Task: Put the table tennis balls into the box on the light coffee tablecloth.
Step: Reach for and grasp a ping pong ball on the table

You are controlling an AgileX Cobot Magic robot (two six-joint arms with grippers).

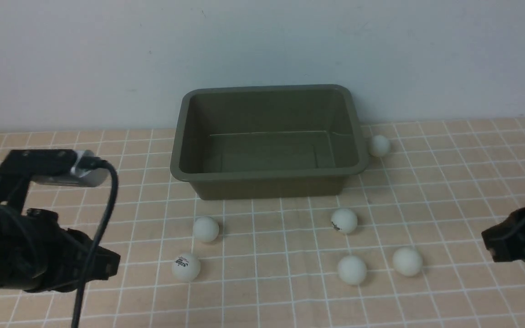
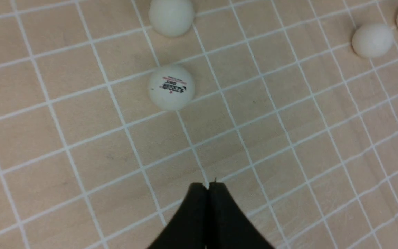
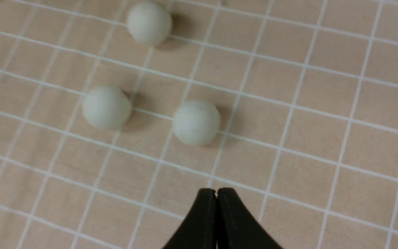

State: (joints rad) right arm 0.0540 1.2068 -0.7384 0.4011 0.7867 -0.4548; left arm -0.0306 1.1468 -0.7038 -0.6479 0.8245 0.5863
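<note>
Across the whole tabletop, light coffee tablecloth: tan-peach, ruled into small squares by thin white lines, lying flat. Behind it, plain pale wall. At the back of the cloth, centred and close to the wall, the box: olive-green tub, upright, flared rim, sloping sides, bare floor.

All six table tennis balls out on the cloth, none in the tub. Rear ball just beside the tub's right wall, touching or not impossible to tell. In front of the tub, two on the left: plain ball and, nearer the robot, printed ball. Three on the right: marked ball nearest the tub, then two plain ones side by side, closer in.

Low at the front left, left gripper, near the printed ball but apart from it; black cable looping down from a silver-grey unit on that arm. At the right edge, right gripper, partly cut off, apart from the nearest ball.

Only from the front: wall, tub, rear ball; both pincers there mere dark shapes, jaws unreadable. Only from the left wrist: tips pressed flat together, clenched on nothing, over bare cloth; also red-and-black lettering on the printed ball, a dark smudge from the front. Only from the right wrist: that pincer's tips likewise squeezed tight, empty, facing the three right-hand balls, no mark showing there.
</note>
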